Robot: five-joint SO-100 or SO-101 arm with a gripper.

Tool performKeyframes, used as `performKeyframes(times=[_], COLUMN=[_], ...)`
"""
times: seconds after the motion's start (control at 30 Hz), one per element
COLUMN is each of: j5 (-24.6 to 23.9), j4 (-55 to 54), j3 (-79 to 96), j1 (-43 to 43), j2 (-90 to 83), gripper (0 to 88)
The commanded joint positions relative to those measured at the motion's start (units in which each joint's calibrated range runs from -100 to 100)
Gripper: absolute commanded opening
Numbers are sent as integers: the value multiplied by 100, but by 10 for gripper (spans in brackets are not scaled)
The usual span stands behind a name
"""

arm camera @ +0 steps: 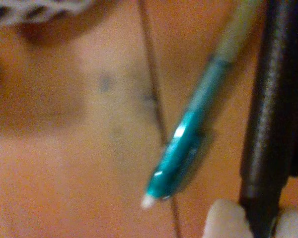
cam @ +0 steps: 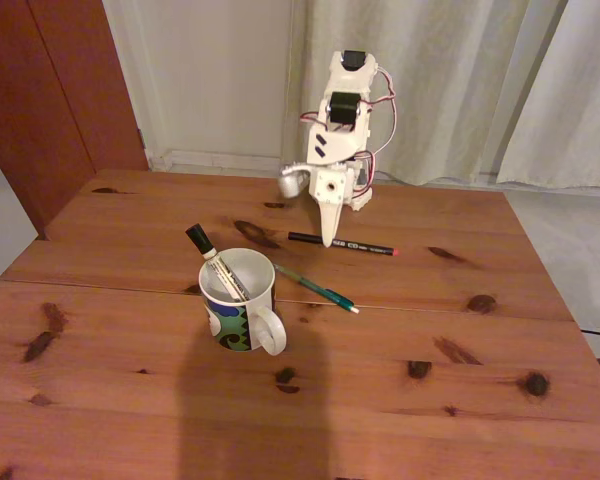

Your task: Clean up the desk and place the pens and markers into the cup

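Observation:
The white cup [cam: 232, 322] with a blue-green swirl stands left of centre on the pine desk [cam: 430, 400]. A white marker with a black cap [cam: 214, 259] leans inside it. Just right of the cup, a teal pen [cam: 315, 285] lies at a slant on the wood; in the wrist view the teal pen [arm camera: 188, 144] is blurred. My gripper [cam: 327, 238] points down at a slight tilt and grips the black pen [cam: 355, 243] near its left end, holding it just above the desk. In the wrist view my gripper [arm camera: 258, 225] has white fingertips [arm camera: 221, 220] pressed against both sides of the black pen [arm camera: 268, 124].
The arm's base [cam: 355, 195] sits at the desk's far edge, in front of pale curtains [cam: 450, 90]. A red-brown door panel [cam: 50, 90] stands at the far left. A dark shadow falls across the desk's front, below the cup.

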Motion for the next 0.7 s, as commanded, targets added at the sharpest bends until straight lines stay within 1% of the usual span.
performKeyframes(times=[0.0,0.1,0.17,0.4,0.57,0.67], j5=[229,554,863,1712,2314,2586], j4=[-42,-42,-42,-50,-50,-50], j3=[-297,-306,-379,-1019,-1632,-2092], j1=[219,501,718,1353,1562,1643], j2=[-501,-799,-923,-939,-434,54], gripper=[9,9,9,9,9,9])
